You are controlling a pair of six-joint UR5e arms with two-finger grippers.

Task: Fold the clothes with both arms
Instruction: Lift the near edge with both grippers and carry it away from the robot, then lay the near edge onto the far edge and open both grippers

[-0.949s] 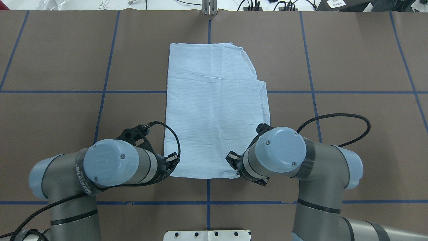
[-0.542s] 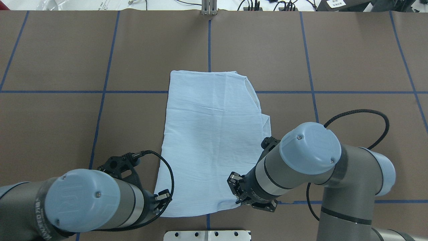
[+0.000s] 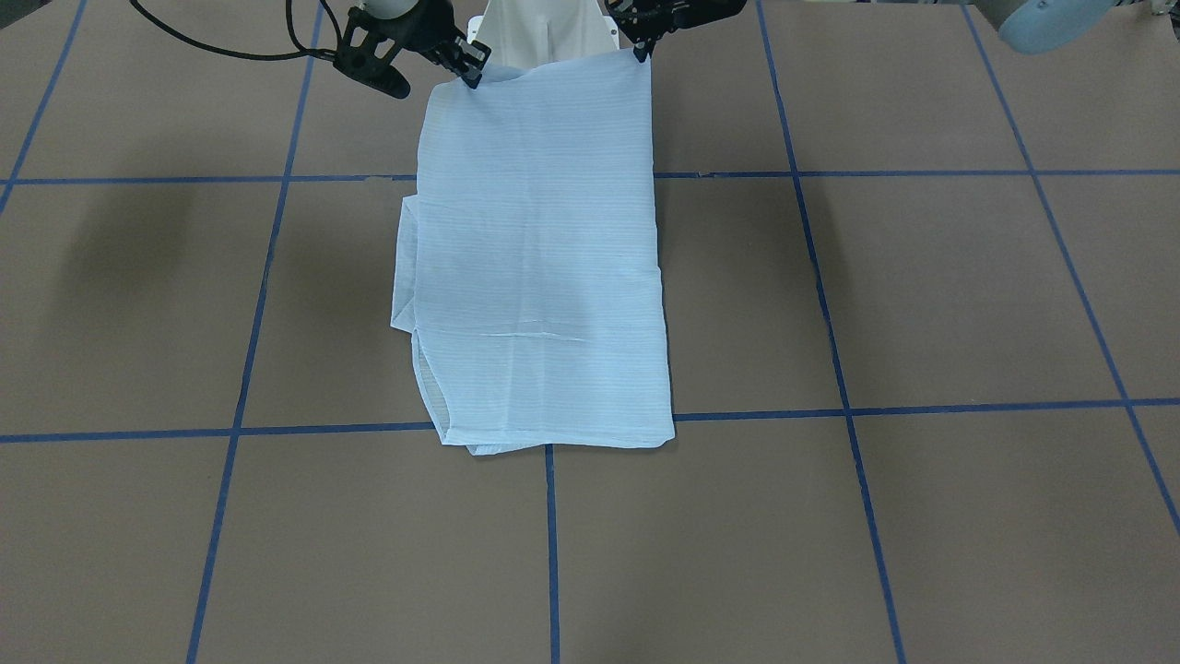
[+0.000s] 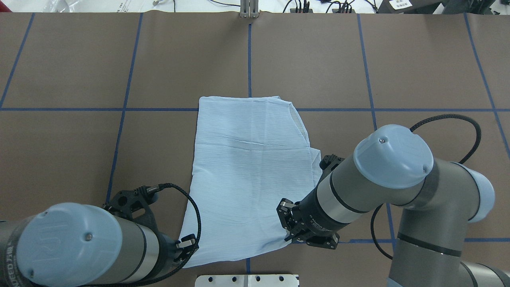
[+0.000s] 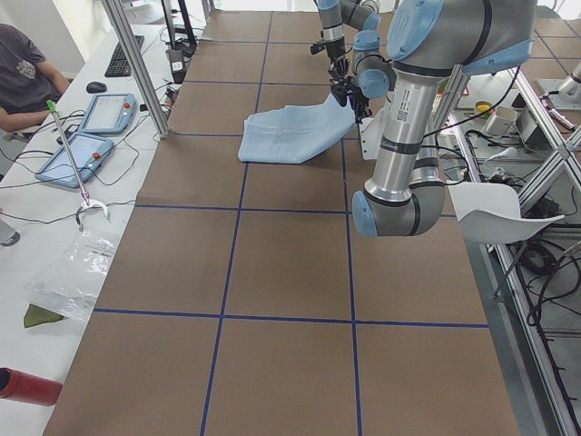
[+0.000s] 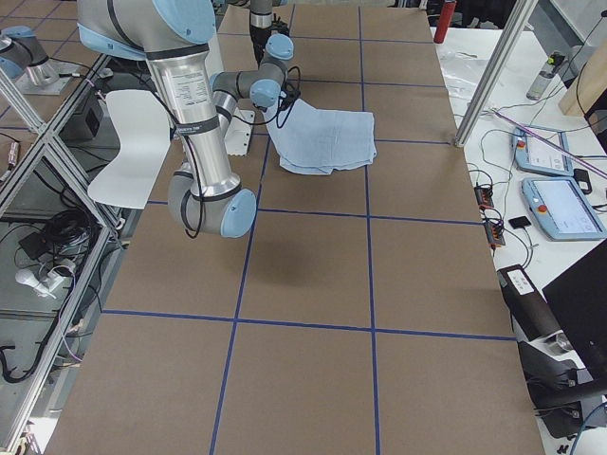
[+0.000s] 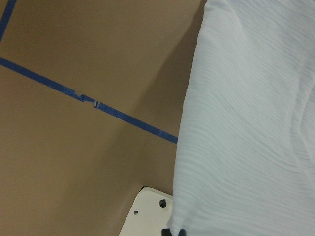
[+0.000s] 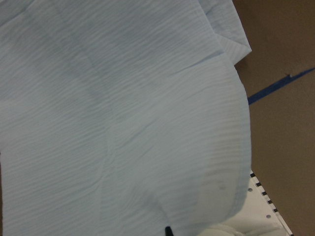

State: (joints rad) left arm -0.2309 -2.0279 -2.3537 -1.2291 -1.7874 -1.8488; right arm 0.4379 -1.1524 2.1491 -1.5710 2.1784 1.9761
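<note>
The light-blue shirt (image 4: 247,171) lies folded into a long rectangle on the brown table; it also shows in the front view (image 3: 535,277). My left gripper (image 4: 187,244) is shut on the shirt's near left corner. My right gripper (image 4: 289,231) is shut on the near right corner. In the front view the left gripper (image 3: 639,51) and the right gripper (image 3: 470,76) hold that edge raised over the table by the robot's base. The far part of the shirt rests flat. Hanging cloth fills most of the right wrist view and about half of the left.
The white pedestal plate (image 4: 247,280) sits at the table's near edge, just under the held shirt edge. Blue tape lines (image 4: 79,109) mark a grid on the brown table cover. Operators' tablets and cables (image 6: 550,204) lie on a side bench.
Both arms have drawn back toward the robot's base, dragging the shirt with them. Its far edge has slid from well beyond the far blue line to about that line.
</note>
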